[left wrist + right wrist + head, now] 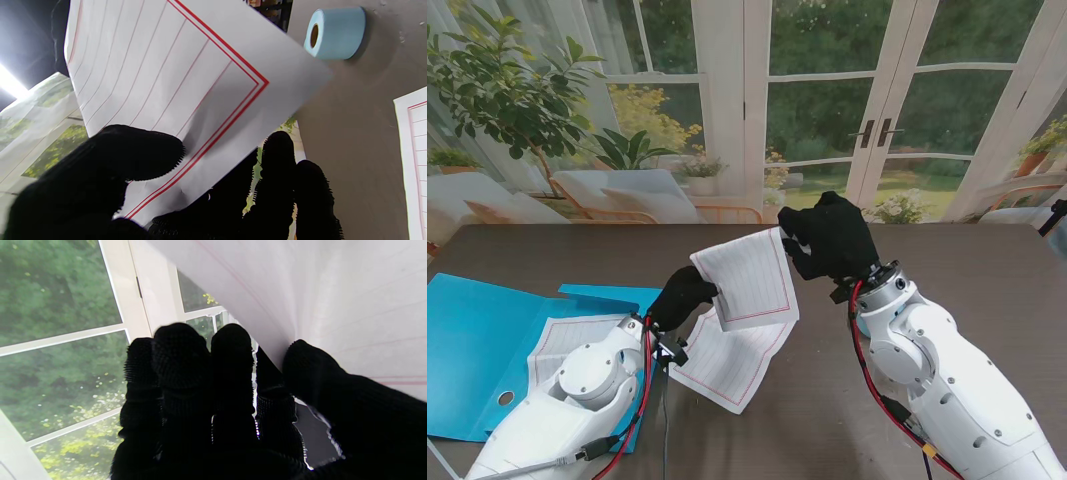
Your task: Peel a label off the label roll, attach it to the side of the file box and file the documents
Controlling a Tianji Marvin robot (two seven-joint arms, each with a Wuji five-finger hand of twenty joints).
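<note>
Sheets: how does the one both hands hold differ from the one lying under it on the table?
The held sheet is off the table and bowed, pinched by the left hand and right hand; the lower sheet lies flat on the table, untouched. The held sheet partly covers the lower sheet. Both are white, ruled, with a red border.

Ruled sheet (745, 282) held off the table (red border); second sheet (727, 362) under it; blue folder (472, 350) open, left; label roll (335, 33) on its flat end.
</note>
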